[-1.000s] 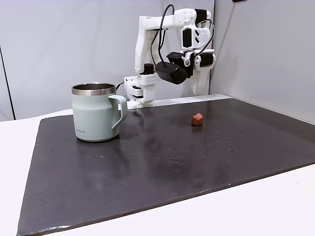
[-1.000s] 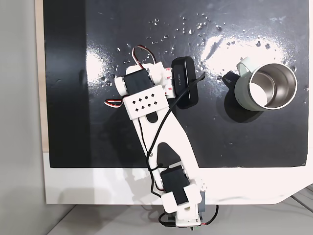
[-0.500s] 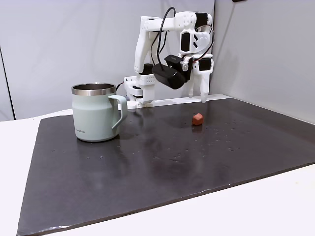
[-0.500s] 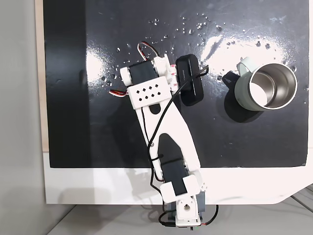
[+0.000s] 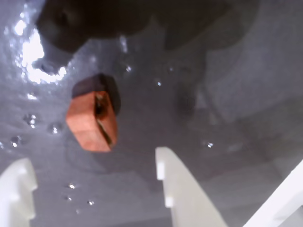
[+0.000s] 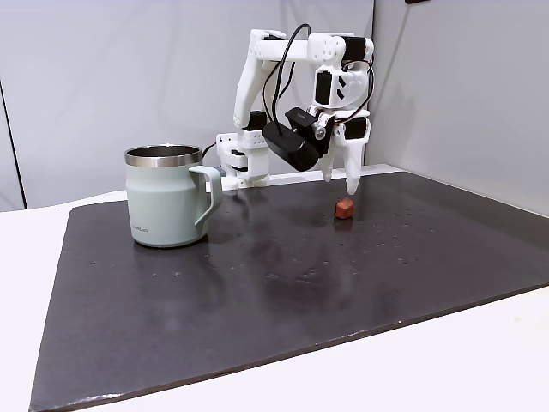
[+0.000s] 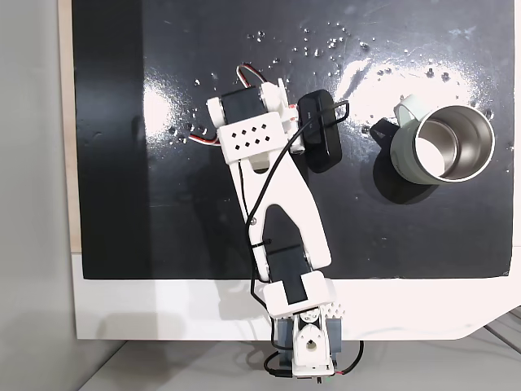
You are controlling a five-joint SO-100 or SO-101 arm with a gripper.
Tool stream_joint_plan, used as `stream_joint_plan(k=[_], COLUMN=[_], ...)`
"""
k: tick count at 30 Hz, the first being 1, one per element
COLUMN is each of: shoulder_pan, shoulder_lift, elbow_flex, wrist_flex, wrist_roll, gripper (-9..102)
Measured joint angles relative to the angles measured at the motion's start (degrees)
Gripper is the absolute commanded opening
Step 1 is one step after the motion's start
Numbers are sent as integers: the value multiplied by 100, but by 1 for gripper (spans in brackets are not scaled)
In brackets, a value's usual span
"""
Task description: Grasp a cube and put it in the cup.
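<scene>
The cube (image 5: 92,120) is a small reddish-brown block lying on the glossy dark mat; in a fixed view the cube (image 6: 344,208) sits right of centre. My gripper (image 5: 92,161) is open, its two white fingers (image 5: 177,189) spread wide just short of the cube. From the side, the gripper (image 6: 340,180) hangs a little above the cube, fingers pointing down, nothing between them. The cup (image 6: 163,206), a pale mint-green mug with a steel rim and its handle towards the arm, stands upright at the left. From above, the cup (image 7: 404,155) is at the right.
A black mat (image 6: 257,292) covers most of the white table (image 6: 480,360), with small droplets scattered over it. The arm's base (image 6: 242,159) stands at the mat's far edge. Grey walls close the back and right. A black camera module (image 6: 292,144) juts from the wrist towards the cup.
The arm has lowered the gripper a little to just above the cube. Cube and cup have not moved.
</scene>
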Motion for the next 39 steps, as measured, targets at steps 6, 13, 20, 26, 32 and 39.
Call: stream_joint_plan(k=[6,13,20,26,32,39], shoulder_pan=[0,-9,-79,-229,-264,-264], shoulder_lift=[-378,-782,-896,-896,-949,-967], elbow_flex=[-53,-53,-88,-105,-105,-105], wrist_flex=[-237,-510,-668,-668,-668,-668], wrist_roll=[-53,-114,-202,-229,-237,-272], gripper=[28,27,25,23,12,1])
